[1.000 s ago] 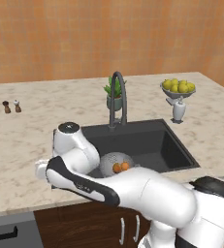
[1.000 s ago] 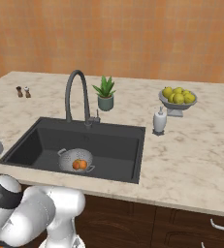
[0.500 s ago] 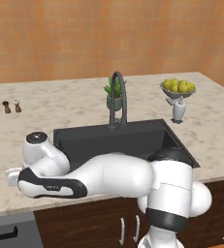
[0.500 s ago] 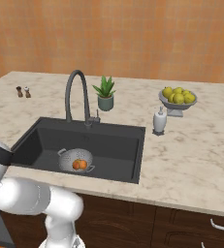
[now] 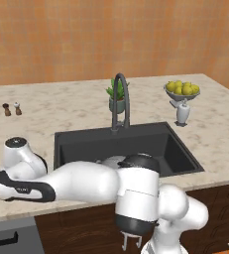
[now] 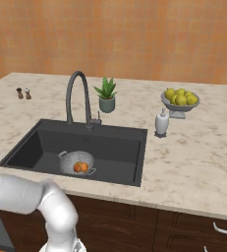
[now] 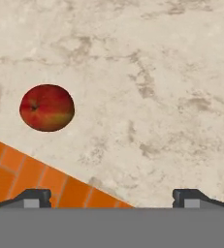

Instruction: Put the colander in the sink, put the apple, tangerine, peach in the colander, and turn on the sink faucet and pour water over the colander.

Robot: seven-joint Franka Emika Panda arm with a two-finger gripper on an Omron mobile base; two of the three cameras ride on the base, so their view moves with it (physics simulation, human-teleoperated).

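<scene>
Colander (image 6: 77,163) sits on sink (image 6: 120,142) floor, lower left of right base frame, two fruits inside it. Sink faucet (image 6: 78,98) behind sink; potted plant (image 6: 106,95) to its right. Fruit bowl (image 6: 180,101) far right on bench (image 6: 193,147). Hand view: apple (image 7: 47,107) on bench, left-centre, near bench edge.

There is one sink (image 6: 120,142), one colander (image 6: 76,162) with two orange fruits, one apple (image 7: 47,107), one plant (image 6: 106,95) and two shakers (image 6: 23,93).

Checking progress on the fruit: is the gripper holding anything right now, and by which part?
Nothing is held. The gripper is open above the counter, with the apple lying apart from its fingertips.
</scene>
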